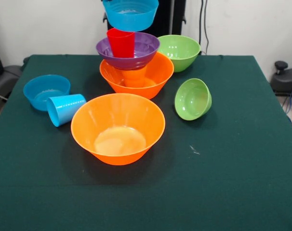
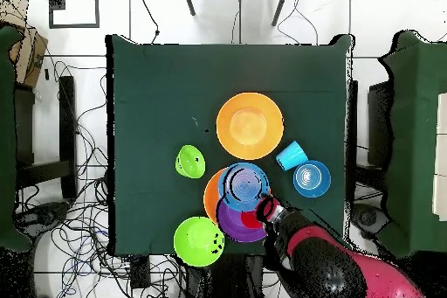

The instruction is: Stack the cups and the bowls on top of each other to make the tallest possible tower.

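The tower stands at the table's far middle: a large orange bowl (image 1: 153, 79), an orange cup (image 1: 135, 77) in it, a purple bowl (image 1: 141, 53) on that, and a red cup (image 1: 121, 42) in the purple bowl. A small blue bowl (image 1: 130, 13) hangs upright right over the red cup's rim; I cannot tell whether they touch. In the overhead view my gripper (image 2: 266, 207) sits at the rim of this blue bowl (image 2: 243, 185), shut on it, with the purple bowl (image 2: 234, 225) below. The front view hides the gripper.
A second large orange bowl (image 1: 118, 127) stands in front of the tower. A light blue cup (image 1: 65, 108) lies on its side next to another small blue bowl (image 1: 46, 90) at the left. A small green bowl (image 1: 192, 98) lies tilted at the right, and a large green bowl (image 1: 179, 50) stands behind it.
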### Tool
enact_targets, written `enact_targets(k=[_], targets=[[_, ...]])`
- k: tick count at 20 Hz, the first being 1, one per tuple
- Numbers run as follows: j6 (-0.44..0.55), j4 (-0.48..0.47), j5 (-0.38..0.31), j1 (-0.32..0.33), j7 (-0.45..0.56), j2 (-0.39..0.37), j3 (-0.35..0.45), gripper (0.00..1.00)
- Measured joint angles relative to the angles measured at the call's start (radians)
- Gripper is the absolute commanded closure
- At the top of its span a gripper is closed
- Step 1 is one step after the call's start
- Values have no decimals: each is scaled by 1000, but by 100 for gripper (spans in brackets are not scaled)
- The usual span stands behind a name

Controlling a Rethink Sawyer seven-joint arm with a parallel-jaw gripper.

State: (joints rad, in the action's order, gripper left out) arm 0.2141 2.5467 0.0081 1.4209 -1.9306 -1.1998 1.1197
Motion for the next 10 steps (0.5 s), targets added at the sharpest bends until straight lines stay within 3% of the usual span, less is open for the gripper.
enact_targets(k=[10], targets=[[0, 2, 0, 11, 0, -4, 9, 100]])
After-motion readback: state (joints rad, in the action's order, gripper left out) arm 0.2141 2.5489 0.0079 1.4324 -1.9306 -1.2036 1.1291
